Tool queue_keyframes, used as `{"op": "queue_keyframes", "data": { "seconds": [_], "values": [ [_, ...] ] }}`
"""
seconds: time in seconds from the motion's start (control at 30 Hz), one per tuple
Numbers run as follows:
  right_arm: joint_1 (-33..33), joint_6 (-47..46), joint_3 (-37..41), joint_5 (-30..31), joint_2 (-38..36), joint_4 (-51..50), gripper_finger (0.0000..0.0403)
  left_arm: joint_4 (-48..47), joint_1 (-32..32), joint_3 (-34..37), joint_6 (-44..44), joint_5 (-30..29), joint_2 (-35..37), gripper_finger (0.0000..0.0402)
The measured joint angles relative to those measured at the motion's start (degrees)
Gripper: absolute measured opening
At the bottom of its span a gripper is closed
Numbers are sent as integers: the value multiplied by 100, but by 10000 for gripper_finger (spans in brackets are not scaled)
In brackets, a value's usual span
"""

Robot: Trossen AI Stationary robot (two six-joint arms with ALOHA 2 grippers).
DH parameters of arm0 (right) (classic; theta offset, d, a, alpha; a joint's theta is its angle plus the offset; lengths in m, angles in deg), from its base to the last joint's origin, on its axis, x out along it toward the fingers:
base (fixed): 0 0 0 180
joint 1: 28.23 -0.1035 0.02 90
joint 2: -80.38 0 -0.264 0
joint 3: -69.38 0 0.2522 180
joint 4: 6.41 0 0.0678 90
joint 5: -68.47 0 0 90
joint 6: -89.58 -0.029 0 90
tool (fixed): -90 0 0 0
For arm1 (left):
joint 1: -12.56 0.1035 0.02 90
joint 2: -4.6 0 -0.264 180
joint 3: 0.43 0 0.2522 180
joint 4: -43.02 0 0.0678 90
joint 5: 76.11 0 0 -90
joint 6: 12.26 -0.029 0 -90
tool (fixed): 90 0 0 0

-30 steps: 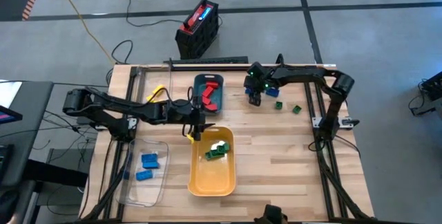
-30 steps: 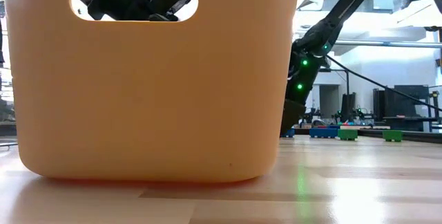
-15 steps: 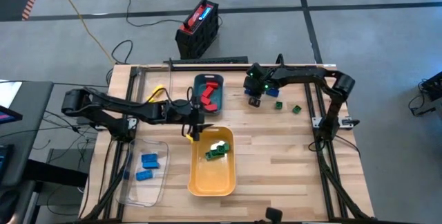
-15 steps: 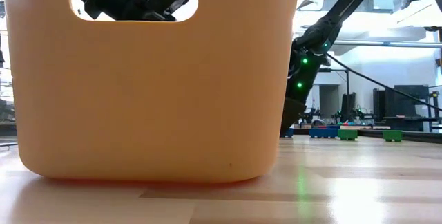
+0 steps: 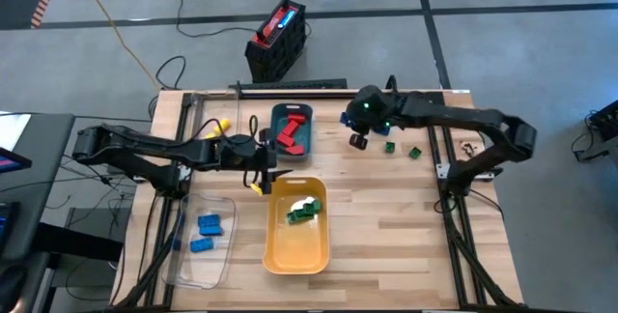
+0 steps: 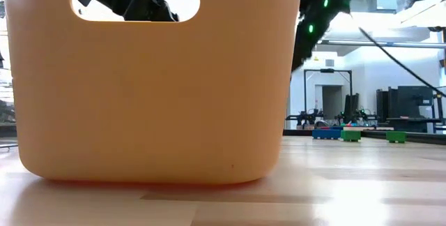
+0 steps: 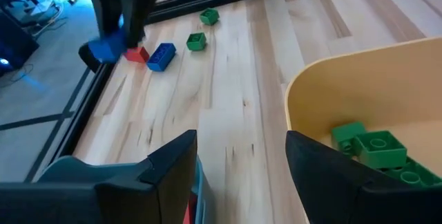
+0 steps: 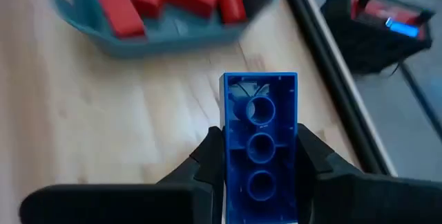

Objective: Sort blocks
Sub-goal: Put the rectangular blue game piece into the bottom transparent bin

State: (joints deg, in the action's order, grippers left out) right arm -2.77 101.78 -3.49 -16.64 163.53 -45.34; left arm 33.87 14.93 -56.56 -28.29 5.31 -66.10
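Note:
My right gripper (image 8: pixel 259 141) hangs over the table's far right part (image 5: pixel 359 140), shut on a blue block (image 8: pixel 259 113). The left wrist view also shows that blue block (image 7: pixel 103 48) above the table. My left gripper (image 7: pixel 242 175) stands open and empty by the far rim of the yellow tray (image 5: pixel 297 241), which holds green blocks (image 5: pixel 304 210). Red blocks (image 5: pixel 288 131) lie in the teal tray (image 5: pixel 275 144), and three blue blocks (image 5: pixel 207 231) lie in the clear tray (image 5: pixel 224 255). A red (image 7: pixel 136 54), a blue (image 7: pixel 161 56) and two green blocks (image 7: pixel 196 41) lie loose on the table. My right gripper pinches the blue block by its two long sides (image 8: pixel 228 155) between its two fingers. The fingers lie along the block, and its free end reaches out past their tips. Its hollow underside faces the wrist camera. The block is lifted clear of the table.
The yellow tray's wall (image 6: pixel 153 100) fills most of the low view. A red-and-black box (image 5: pixel 277 38) stands on the floor beyond the far edge. A black bar (image 5: pixel 290 85) runs along that edge. Bare wood (image 5: pixel 406 216) lies right of the yellow tray.
My right gripper has shut on the blue block down at the table and risen with it, so the block is now lifted clear. My left gripper has drawn back a little toward the table's left edge.

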Motion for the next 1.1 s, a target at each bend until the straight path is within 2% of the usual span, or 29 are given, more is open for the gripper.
{"op": "queue_keyframes", "data": {
  "seconds": [0.13, 0.3, 0.43, 0.5, 0.7, 0.97, 1.1],
  "values": [
    [-703, -368, -341, 319, -337, -241, 101, -8, 0, 0, -2, 0, 4, 217],
    [-1578, -667, -784, 334, -335, -160, 101, -4, 0, 0, -23, 0, 4, 217],
    [-2049, -672, -891, 334, -318, 543, 101, 49, -76, 0, -182, -28, 4, 217],
    [-2230, -680, -900, 334, -328, 902, 101, 153, -214, 0, -268, -234, 4, 217],
    [-2814, -672, -898, 338, -164, 1383, 101, 237, -721, 0, -478, -1371, 69, 217],
    [-3486, -380, -888, 635, -34, 1957, 101, -59, -1169, 0, -323, -1892, 219, 217],
    [-3629, -267, -499, 647, -30, 2788, 101, -455, -1312, 2, -149, -1933, 393, 217]
  ]
}}
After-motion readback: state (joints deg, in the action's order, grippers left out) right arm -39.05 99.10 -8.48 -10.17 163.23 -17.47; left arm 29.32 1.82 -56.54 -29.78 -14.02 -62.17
